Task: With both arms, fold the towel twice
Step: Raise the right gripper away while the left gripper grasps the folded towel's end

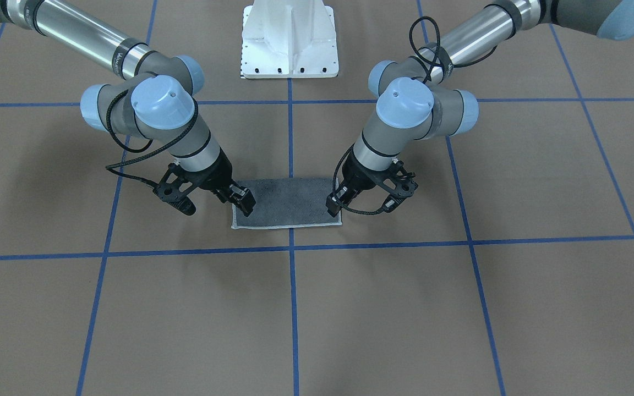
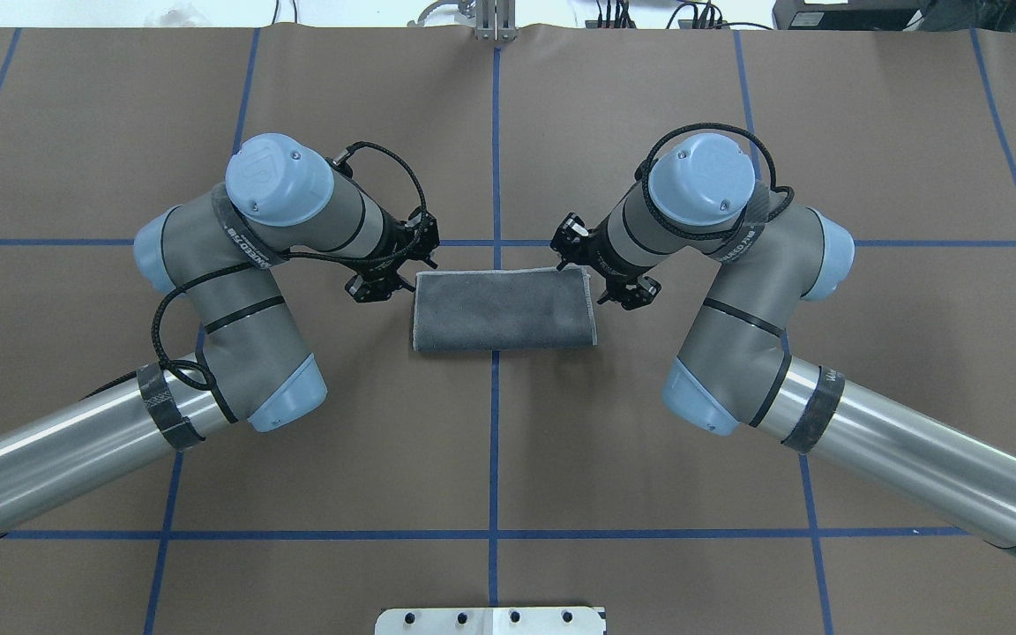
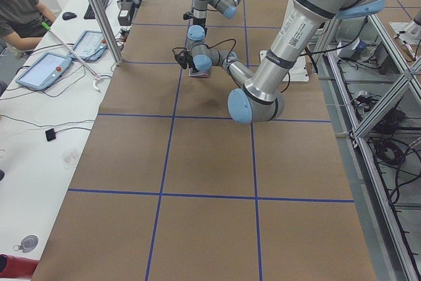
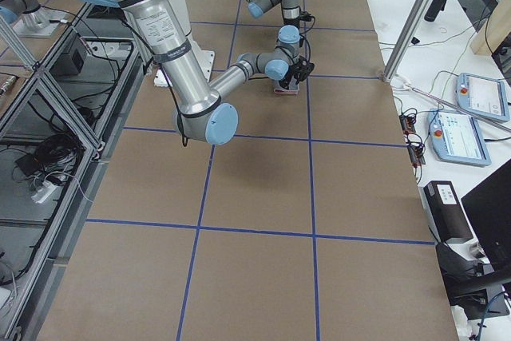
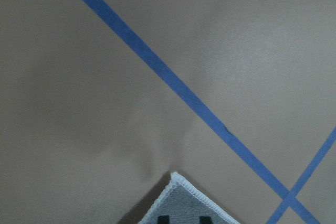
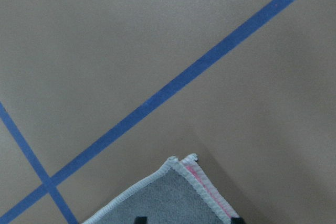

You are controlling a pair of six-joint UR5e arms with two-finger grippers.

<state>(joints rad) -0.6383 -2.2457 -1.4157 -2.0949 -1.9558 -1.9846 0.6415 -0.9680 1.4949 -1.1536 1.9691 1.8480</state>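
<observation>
The towel (image 1: 289, 202) lies flat on the brown table, folded to a rectangle with its dark grey face up; it also shows in the overhead view (image 2: 501, 309). My left gripper (image 1: 340, 208) stands at one far corner and my right gripper (image 1: 242, 204) at the other. In the left wrist view the fingertips (image 5: 164, 219) rest a little apart over the stitched corner (image 5: 181, 192). In the right wrist view the fingertips (image 6: 139, 219) stand wider apart over a two-layer corner (image 6: 173, 182) that shows a pink edge. Both grippers look open and the towel is not lifted.
The white pedestal base (image 1: 289, 44) stands behind the towel on the robot's side. Blue tape lines (image 2: 496, 441) cross the brown table. In the side views, tablets and cables lie on a white bench (image 3: 46, 70), where a person sits.
</observation>
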